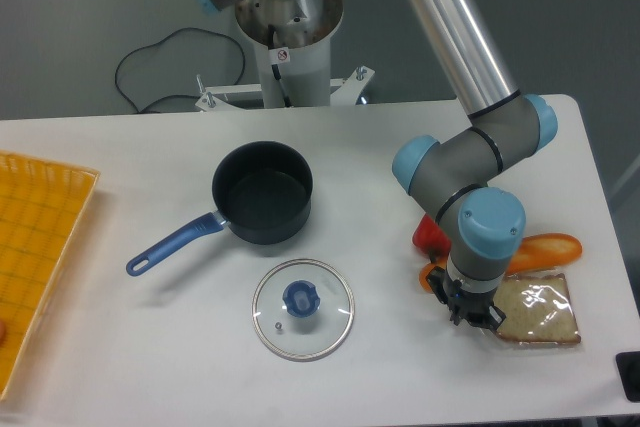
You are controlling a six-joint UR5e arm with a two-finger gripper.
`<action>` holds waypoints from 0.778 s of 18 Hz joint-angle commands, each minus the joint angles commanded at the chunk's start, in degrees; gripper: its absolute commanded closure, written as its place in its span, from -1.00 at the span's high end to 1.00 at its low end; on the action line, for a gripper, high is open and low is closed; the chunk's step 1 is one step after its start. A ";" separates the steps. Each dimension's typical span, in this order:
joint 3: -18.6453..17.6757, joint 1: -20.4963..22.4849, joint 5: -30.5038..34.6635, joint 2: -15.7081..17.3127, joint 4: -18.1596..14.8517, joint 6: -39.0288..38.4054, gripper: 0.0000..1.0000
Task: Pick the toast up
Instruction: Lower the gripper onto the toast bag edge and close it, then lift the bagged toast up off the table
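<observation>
White table [120,347], plastic-wrapped tan toast [540,311] flat, its left edge under the gripper [476,316], grip unclear.

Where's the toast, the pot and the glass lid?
toast [540,310]: fixed camera, middle of the wrapped slice.
pot [262,192]: fixed camera, dark inside bottom.
glass lid [300,298]: fixed camera, blue knob.

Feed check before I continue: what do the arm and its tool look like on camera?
The arm is a polished silver tube with grey joint housings capped in light blue. The tool at the wrist is small, black and two-fingered. The silver and white base column carries a small round red-and-white sticker, with a black cable trailing behind it.
</observation>
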 joint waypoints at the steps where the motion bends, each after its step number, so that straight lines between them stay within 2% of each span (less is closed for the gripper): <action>1: -0.26 -0.09 0.00 0.70 -0.09 0.00 -1.00; 7: -0.79 -1.23 -1.40 3.52 -0.26 -0.35 -1.00; 14: -4.04 -2.46 -1.41 8.88 -1.76 -0.35 -1.00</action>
